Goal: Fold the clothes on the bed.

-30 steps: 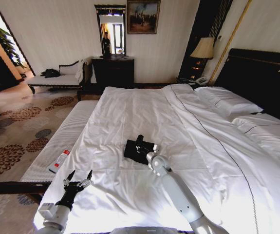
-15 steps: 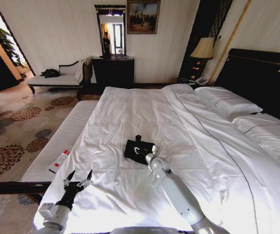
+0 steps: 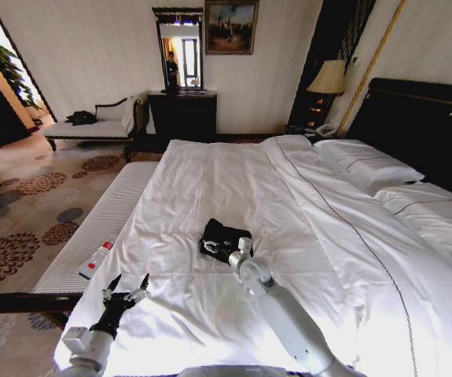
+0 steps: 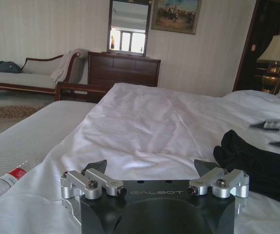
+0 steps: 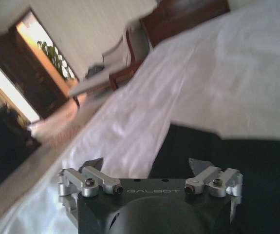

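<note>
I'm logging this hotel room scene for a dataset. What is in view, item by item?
T-shirt: one, black, folded small, mid-bed.
Bed: one, white sheets, dark headboard.
Pillows: at least two, white, at the headboard.
Bench: one, white, beside the bed.
Bottle: one, clear with red label, lying on the bench.
Chaise: one, pale, by the far wall.
Dresser: one, dark, under a mirror.
Lamp: one, beige shade.
Left hand: open, over the bed's near corner.
Right hand: open, at the T-shirt's near edge.
</note>
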`<state>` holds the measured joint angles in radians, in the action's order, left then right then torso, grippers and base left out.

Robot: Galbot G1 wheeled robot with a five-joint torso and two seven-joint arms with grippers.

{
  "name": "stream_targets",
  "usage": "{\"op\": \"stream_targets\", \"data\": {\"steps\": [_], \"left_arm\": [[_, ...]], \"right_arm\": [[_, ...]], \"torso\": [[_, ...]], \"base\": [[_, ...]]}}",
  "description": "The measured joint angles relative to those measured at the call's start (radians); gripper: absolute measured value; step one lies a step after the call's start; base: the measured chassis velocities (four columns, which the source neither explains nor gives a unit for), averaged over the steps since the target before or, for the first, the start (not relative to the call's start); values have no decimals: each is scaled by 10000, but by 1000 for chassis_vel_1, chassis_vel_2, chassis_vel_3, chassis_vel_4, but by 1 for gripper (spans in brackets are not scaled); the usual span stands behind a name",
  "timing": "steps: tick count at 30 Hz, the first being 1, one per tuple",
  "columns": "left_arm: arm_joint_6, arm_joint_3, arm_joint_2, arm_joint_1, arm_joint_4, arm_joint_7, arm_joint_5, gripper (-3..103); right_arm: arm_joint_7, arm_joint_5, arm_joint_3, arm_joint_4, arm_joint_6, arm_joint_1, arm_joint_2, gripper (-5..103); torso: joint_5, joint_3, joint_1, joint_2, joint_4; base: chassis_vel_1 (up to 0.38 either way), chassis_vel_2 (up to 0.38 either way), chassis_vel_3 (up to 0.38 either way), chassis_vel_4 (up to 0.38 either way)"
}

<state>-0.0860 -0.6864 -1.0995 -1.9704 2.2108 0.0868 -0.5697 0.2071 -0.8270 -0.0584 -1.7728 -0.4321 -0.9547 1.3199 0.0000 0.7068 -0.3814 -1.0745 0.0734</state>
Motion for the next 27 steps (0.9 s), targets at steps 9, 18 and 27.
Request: {"op": "stream_targets", "data": {"steps": [9,18,27], "left_arm": [[-2,-2,0,0,-1,1,0,100],[-1,-1,0,0,-1,0,0,100],[-1,0,0,0,-1,0,0,100]], "right_arm": [[36,2196,-301,1819,1921,515,-11,100],[-329,4338,6,4266,3282,1354,620,100],[-495,5366,453,5606,3765,2187,1117,100]], "torso": [[0,0,0,0,-1],[0,1,-1,0,-2],[-1,0,-3,0,0]], "base": [[0,0,0,0],[0,0,0,0],[0,0,0,0]]}}
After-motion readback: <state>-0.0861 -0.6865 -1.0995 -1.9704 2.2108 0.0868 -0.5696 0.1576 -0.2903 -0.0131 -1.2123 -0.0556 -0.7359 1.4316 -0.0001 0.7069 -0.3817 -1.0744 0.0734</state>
